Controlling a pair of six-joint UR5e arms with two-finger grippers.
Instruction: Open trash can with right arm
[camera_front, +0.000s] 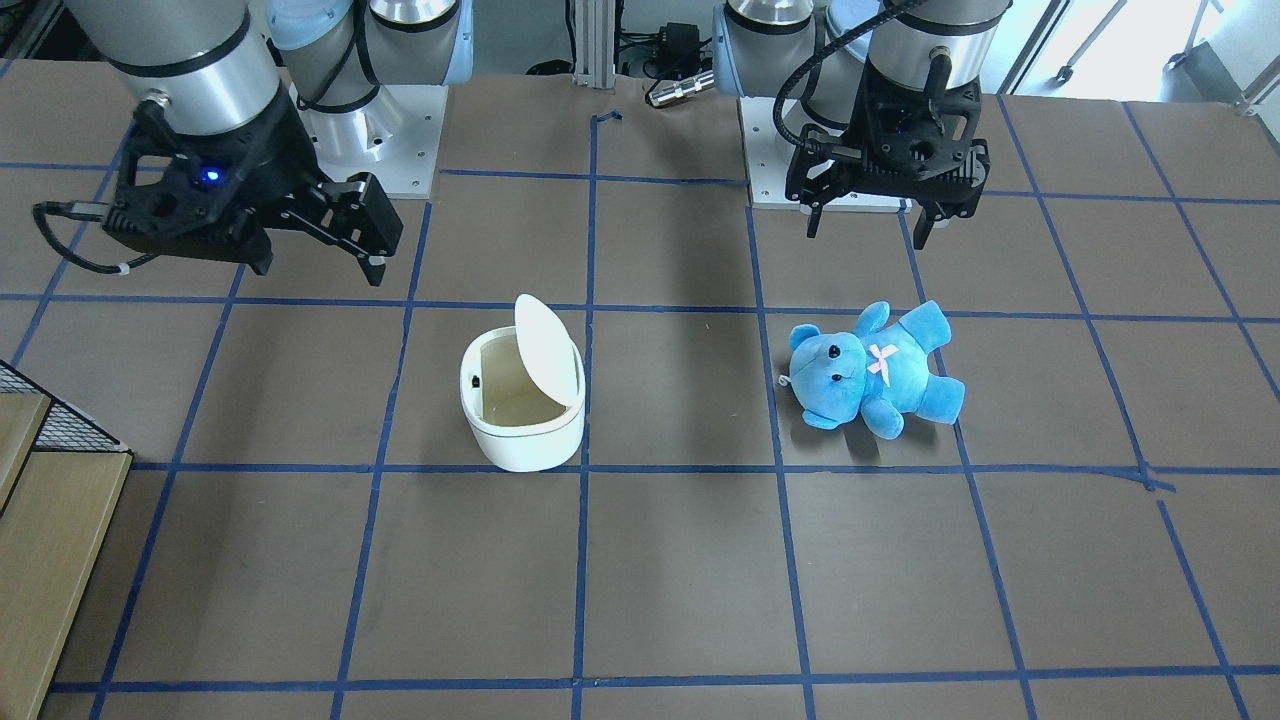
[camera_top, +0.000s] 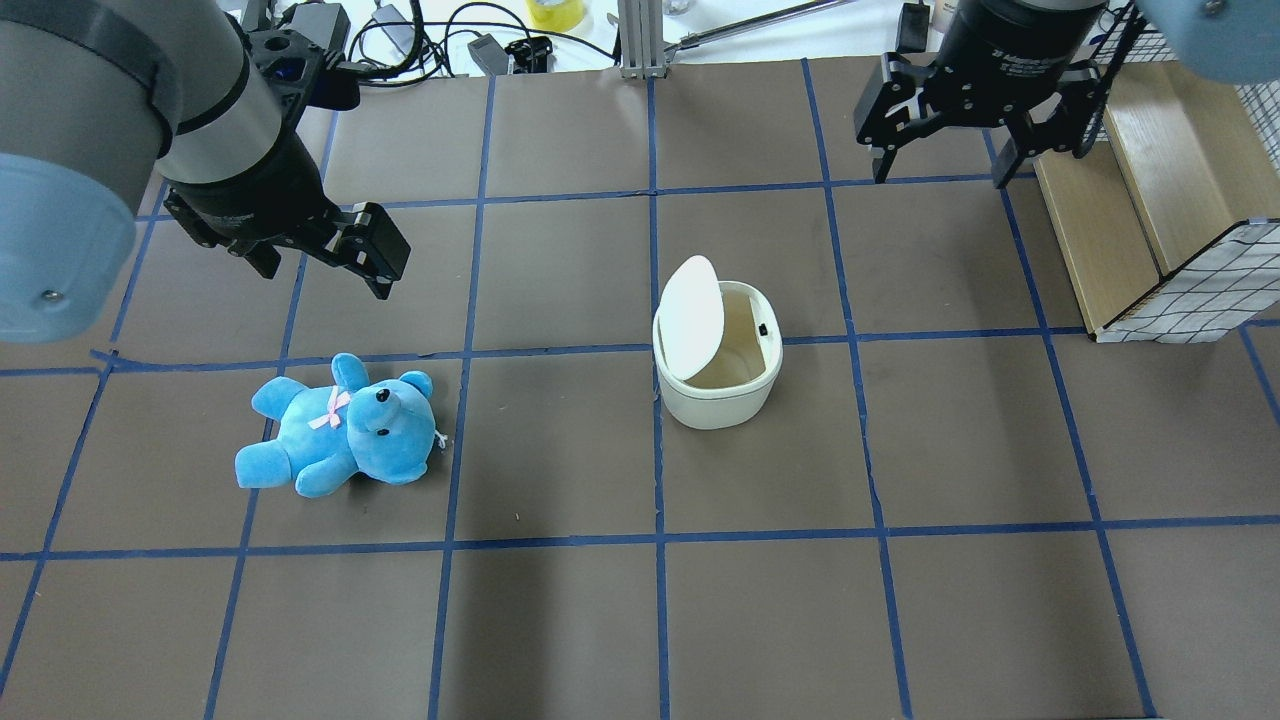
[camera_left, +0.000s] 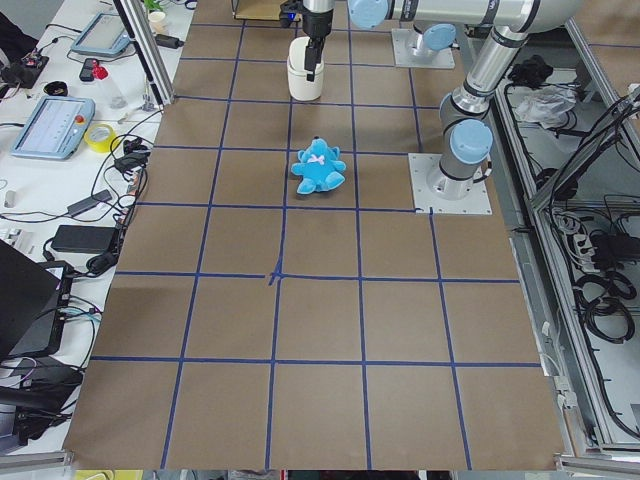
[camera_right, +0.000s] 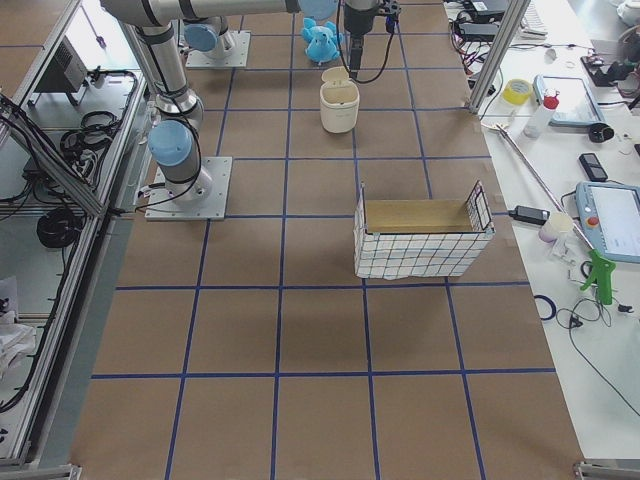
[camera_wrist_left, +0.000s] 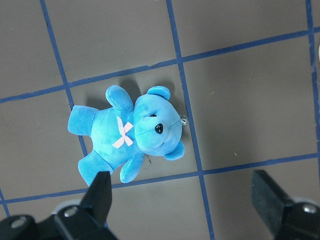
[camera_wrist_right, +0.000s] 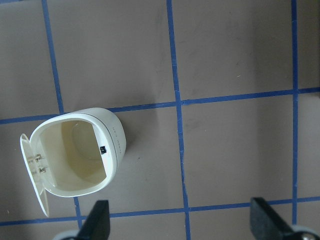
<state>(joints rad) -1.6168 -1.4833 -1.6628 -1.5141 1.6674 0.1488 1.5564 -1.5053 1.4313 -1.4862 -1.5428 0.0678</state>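
Note:
The white trash can stands near the table's middle with its flip lid tipped up and its inside showing. It also shows in the overhead view and in the right wrist view. My right gripper, with the blue light, hangs open and empty high above the table, off to the can's side and not touching it. It also shows overhead and in its own wrist view. My left gripper is open and empty above the blue teddy bear.
The teddy lies on its back on my left half, straight under the left wrist camera. A wire-and-wood basket stands on my right half. Blue tape lines grid the brown table.

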